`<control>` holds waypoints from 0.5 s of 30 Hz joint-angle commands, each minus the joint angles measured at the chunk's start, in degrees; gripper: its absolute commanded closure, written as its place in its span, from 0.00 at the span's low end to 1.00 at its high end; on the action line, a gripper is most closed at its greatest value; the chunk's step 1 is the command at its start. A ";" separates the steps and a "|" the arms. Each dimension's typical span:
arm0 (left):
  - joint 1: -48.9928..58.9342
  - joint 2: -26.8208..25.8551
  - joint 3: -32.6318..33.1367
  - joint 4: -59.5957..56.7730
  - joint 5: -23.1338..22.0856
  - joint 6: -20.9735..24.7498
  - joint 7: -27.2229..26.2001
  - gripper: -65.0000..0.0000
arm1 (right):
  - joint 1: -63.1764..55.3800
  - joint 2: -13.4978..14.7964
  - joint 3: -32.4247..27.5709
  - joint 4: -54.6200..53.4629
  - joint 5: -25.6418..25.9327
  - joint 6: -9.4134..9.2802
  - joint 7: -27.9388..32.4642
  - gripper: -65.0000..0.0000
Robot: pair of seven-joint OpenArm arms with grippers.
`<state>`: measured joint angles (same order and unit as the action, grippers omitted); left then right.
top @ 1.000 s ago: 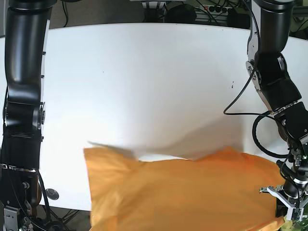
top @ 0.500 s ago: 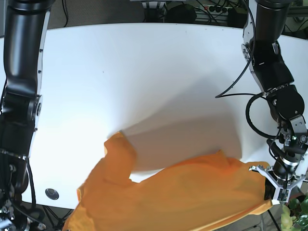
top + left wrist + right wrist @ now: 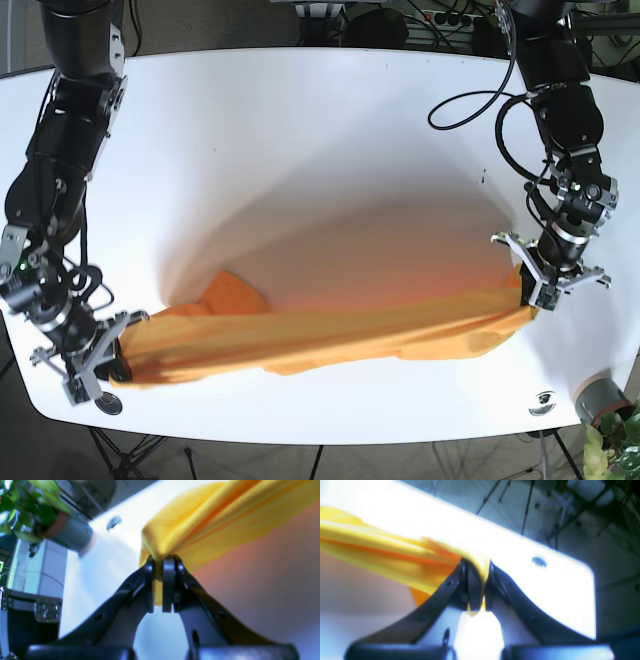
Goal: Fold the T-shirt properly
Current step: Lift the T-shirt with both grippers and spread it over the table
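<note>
T-shirt [image 3: 330,335]: orange-yellow, stretched in a long band between the 2 grippers along the table's [image 3: 300,150] front edge. Its middle sags toward the white surface; 1 bunched fold rises near the front-left part of the table. Whether the sagging part touches the tabletop cannot be told from the base view.

Left gripper [image 3: 160,566]: jaws nearly together, pinching a gathered bunch of the shirt; a strip of yellow cloth shows in the narrow gap. In the base view it sits near the table's right edge at the shirt's right end.

Right gripper [image 3: 476,575]: jaws closed on the shirt's other end, cloth pulled away to the picture's left; a small yellow tip pokes out below the pads. In the base view it is at the front-left corner.

Hard to make out: both wrist views are blurred, so collar, sleeves and hems cannot be told apart. Which part of the garment each gripper holds is unclear. No print, label or writing legible anywhere.

Other: a round grommet [image 3: 543,400] in the table near the front-right corner, another under the right gripper at front-left. A potted plant [image 3: 612,430] beyond the front-right corner, cut off by the frame. A dark case with a metal latch [image 3: 46,610] at the left wrist view's lower left, partly cropped.
</note>
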<state>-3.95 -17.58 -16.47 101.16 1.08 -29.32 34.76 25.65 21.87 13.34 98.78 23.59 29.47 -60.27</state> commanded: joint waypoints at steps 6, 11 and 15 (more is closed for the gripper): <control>10.49 -1.10 -0.81 6.57 0.81 1.15 -0.35 1.00 | -11.98 -2.04 5.43 9.31 -0.78 -0.07 1.15 0.97; 19.81 -0.83 -1.95 10.09 0.81 1.15 -0.35 1.00 | -22.26 -3.89 7.36 13.26 -0.78 -0.07 1.06 0.97; 23.77 2.07 -5.82 10.35 0.81 0.62 -0.35 1.00 | -29.12 -6.79 9.38 13.44 -0.78 0.02 1.06 0.97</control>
<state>19.81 -15.86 -20.27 110.32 1.30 -29.45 35.07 -3.09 15.66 21.52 110.93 22.83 30.00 -60.66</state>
